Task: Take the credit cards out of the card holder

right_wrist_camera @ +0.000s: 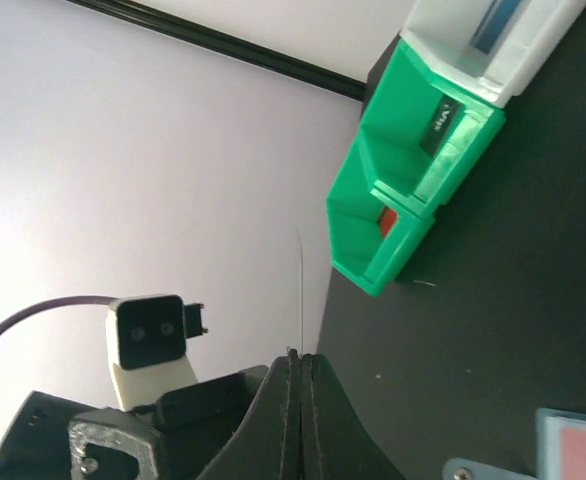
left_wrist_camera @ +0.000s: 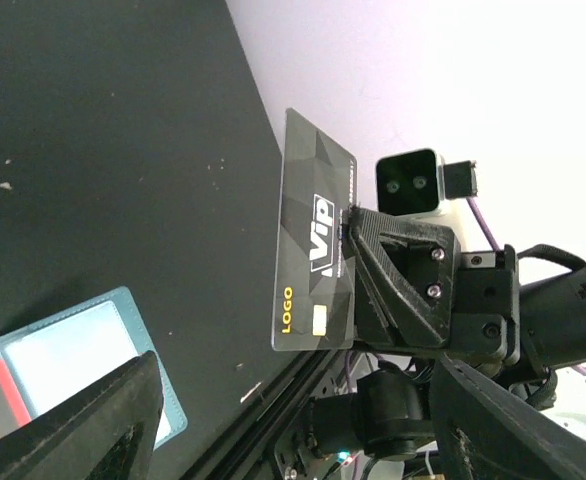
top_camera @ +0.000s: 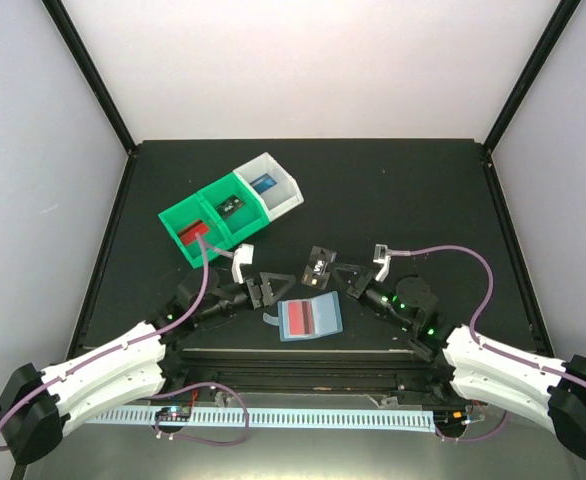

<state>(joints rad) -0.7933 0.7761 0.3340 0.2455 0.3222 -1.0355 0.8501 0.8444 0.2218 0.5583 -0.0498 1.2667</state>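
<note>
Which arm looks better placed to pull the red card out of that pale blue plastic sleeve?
Left. The left pincer is open and empty beside the pale blue translucent plastic card holder, where the flat red card sits. The right pincer is shut on a black VIP card.

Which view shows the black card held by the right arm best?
Left wrist: the black VIP card faces that camera, print readable, pinched by the right gripper. The right wrist view sees it only edge-on, a thin line above its fingers. The top view shows it small, lettering unreadable.
</note>
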